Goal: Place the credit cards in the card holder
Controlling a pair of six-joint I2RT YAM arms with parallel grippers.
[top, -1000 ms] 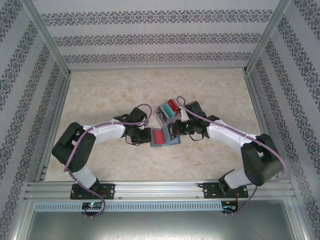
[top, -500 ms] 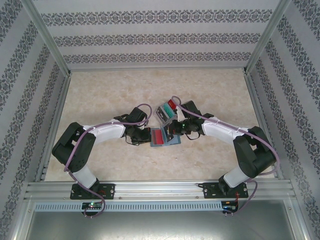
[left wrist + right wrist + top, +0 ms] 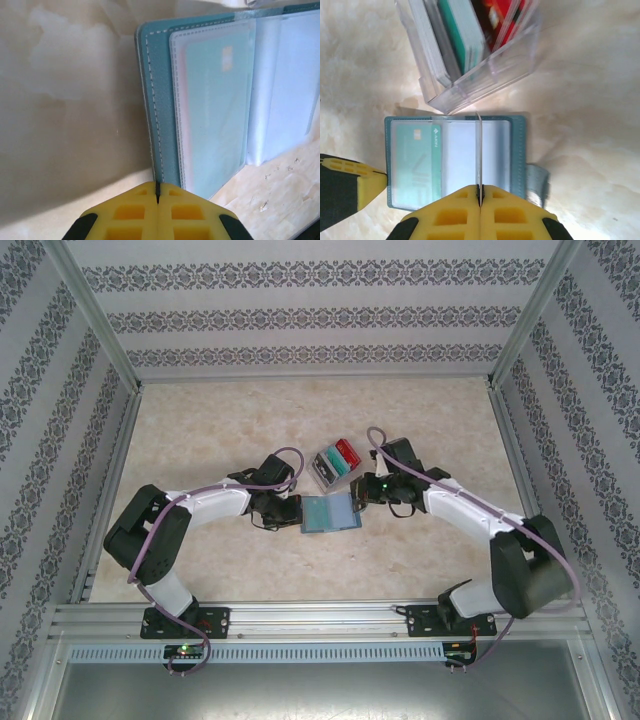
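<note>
The card holder point(image 3: 330, 512) lies open on the table, a teal-blue wallet with clear sleeves. A teal-green credit card point(image 3: 417, 165) sits in its left sleeve point(image 3: 215, 115), with a pinkish edge showing beneath it. My left gripper point(image 3: 296, 512) is shut on the wallet's left cover edge point(image 3: 157, 186). My right gripper point(image 3: 360, 498) is shut on a dark credit card that stands on edge over the wallet's middle. More credit cards stand in a clear box just beyond the wallet: one red point(image 3: 502, 20) and one teal-green point(image 3: 462, 35).
The clear plastic box point(image 3: 335, 462) stands just behind the wallet and also holds pale grey cards point(image 3: 432, 40). The wallet's strap tab point(image 3: 537, 185) sticks out on its right side. Metal frame rails and patterned walls bound the marble table point(image 3: 220, 430).
A sleeve leaf with the teal-green card has turned over onto the wallet's left face, covering the red card seen there before. My right gripper has drawn back to the right. The left arm has held still.
</note>
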